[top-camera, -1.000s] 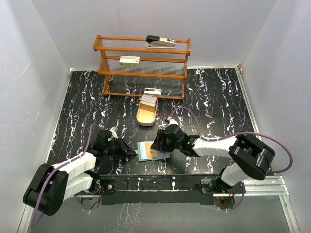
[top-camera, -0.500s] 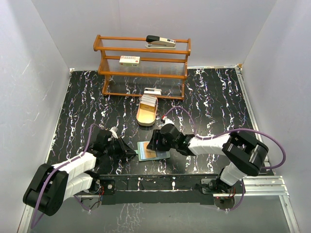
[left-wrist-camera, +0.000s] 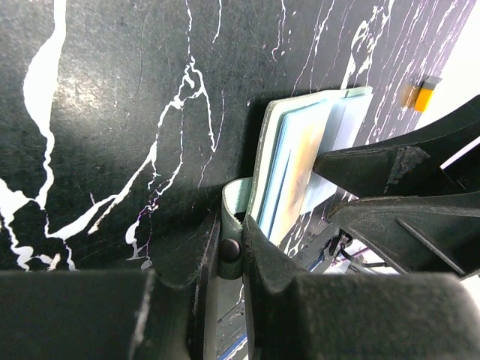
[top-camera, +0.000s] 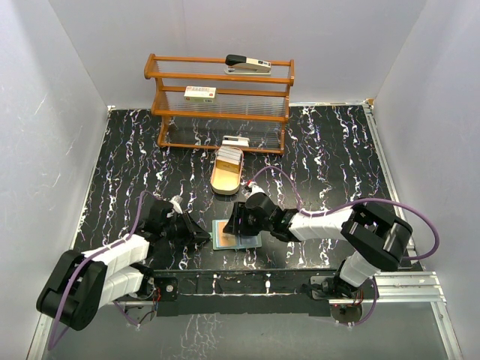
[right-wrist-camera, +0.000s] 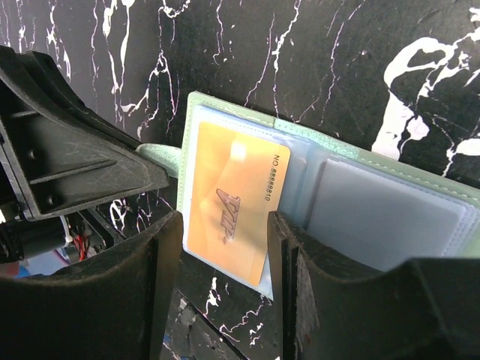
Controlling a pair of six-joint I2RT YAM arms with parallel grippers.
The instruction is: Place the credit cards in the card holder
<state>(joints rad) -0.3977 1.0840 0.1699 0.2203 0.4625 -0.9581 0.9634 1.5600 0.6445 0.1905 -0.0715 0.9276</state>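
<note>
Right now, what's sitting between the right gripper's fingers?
The right gripper has a gold-orange VIP card between its open fingers, tucked in the open card holder, seen in the right wrist view.

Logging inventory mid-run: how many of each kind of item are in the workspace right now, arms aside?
Wooden rack: 1
Stapler: 1
White labelled boxes: 2
Tan oval tray: 1, its card stack too small to count
Card holder: 1
Gold card: 1, at the holder
Total: 7, not counting the cards in the tray
</note>
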